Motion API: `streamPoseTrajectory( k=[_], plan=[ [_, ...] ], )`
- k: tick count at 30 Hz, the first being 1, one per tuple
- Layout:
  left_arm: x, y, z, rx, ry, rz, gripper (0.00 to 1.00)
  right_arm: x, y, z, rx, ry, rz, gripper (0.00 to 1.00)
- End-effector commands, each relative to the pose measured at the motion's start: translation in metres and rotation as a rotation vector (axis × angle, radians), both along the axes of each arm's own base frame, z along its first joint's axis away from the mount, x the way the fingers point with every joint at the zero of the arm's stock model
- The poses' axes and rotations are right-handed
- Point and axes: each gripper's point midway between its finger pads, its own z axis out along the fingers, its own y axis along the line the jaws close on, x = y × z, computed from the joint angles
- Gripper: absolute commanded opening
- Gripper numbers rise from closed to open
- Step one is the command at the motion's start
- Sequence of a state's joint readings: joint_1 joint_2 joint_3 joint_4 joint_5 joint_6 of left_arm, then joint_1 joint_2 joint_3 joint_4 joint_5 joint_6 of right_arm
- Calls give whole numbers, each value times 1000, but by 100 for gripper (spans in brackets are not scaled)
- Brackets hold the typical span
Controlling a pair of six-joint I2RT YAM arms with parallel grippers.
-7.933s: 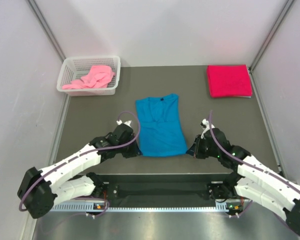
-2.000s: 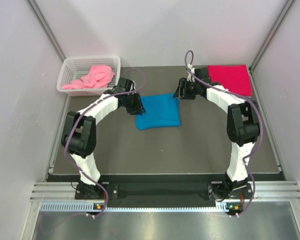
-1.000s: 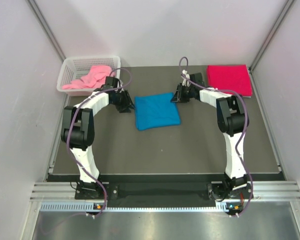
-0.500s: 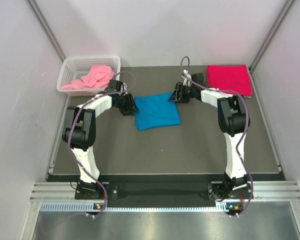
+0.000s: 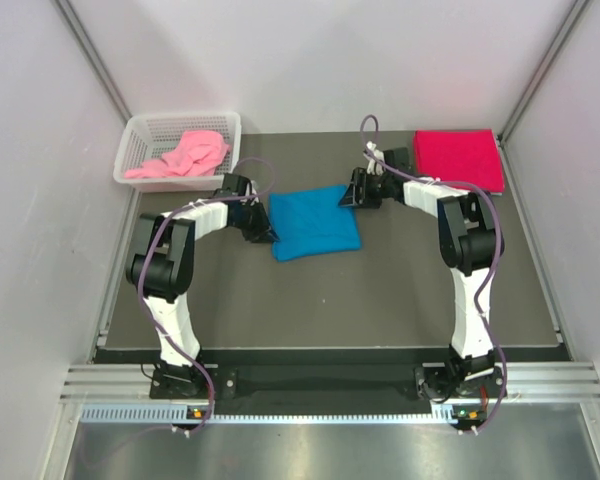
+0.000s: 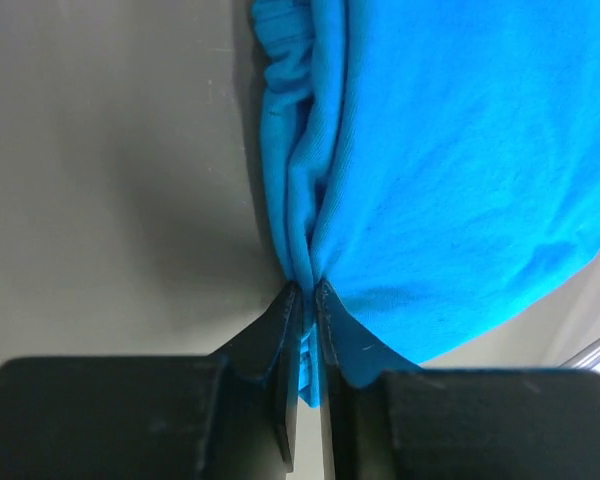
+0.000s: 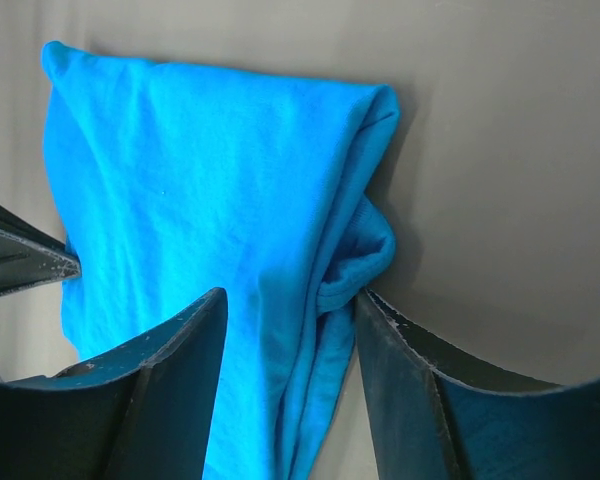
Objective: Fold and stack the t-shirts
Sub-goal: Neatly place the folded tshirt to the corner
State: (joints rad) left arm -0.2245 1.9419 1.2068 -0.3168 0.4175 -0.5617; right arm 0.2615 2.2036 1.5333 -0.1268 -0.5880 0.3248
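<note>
Folded blue t-shirt point(image 5: 316, 222) is lying mid-table point(image 5: 380, 300) between both arms. Left gripper point(image 6: 306, 290) is pinching its left edge, jaws nearly closed on the cloth. Right gripper point(image 7: 290, 300) is sitting spread apart, straddling the right edge, gripping nothing.

no readable text anywhere

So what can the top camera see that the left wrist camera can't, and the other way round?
Only the top camera shows the pink t-shirt in the white basket, the folded red t-shirt at the far right, and both arms. Only the left wrist camera shows, close up, the left gripper pinched shut on a bunched fold of the blue t-shirt. Both show that blue t-shirt lying on the dark table.
</note>
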Motion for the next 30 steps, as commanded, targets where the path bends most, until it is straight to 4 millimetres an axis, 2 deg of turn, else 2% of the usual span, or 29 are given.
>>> streamPoseTrajectory(
  k=[1, 9, 12, 15, 17, 19, 21, 23, 24, 26, 27, 29, 30],
  plan=[
    [0, -2, 6, 4, -26, -2, 14, -11, -2, -14, -51, 30, 14, 54],
    [-3, 0, 3, 21, -10, 8, 18, -12, 11, -15, -69, 32, 32, 47],
    [-5, -1, 2, 26, -6, 19, 15, -14, 14, -16, -79, 27, 36, 43],
    [-9, -3, 3, 10, -8, 31, 13, -15, 16, -16, -80, 28, 35, 33],
    [-15, -4, 2, 14, -2, 32, 14, -13, 15, -11, -82, 8, 29, 20],
    [-18, -4, 3, 19, 4, 34, 18, -9, 17, -3, -74, -20, 33, 6],
    [-21, -5, 7, 18, 4, 29, 22, -8, 20, 5, -61, -35, 52, 0],
    [-27, -9, 15, 29, 3, 10, 27, -9, 25, 18, -45, -56, 92, 0],
    [-27, -9, 25, 34, -15, 5, 27, -12, 23, 17, -64, -43, 95, 0],
    [-33, -3, 32, 71, -15, -1, 29, -13, 22, 27, -79, -74, 100, 0],
    [-31, -1, 48, 77, -53, -2, 30, -14, 22, 30, -83, -83, 101, 0],
    [-33, 5, 64, 108, -78, -12, 32, -14, 16, 35, -110, -98, 96, 0],
    [-28, 4, 85, 100, -133, -15, 33, -16, 14, 36, -116, -98, 99, 0]
  ],
)
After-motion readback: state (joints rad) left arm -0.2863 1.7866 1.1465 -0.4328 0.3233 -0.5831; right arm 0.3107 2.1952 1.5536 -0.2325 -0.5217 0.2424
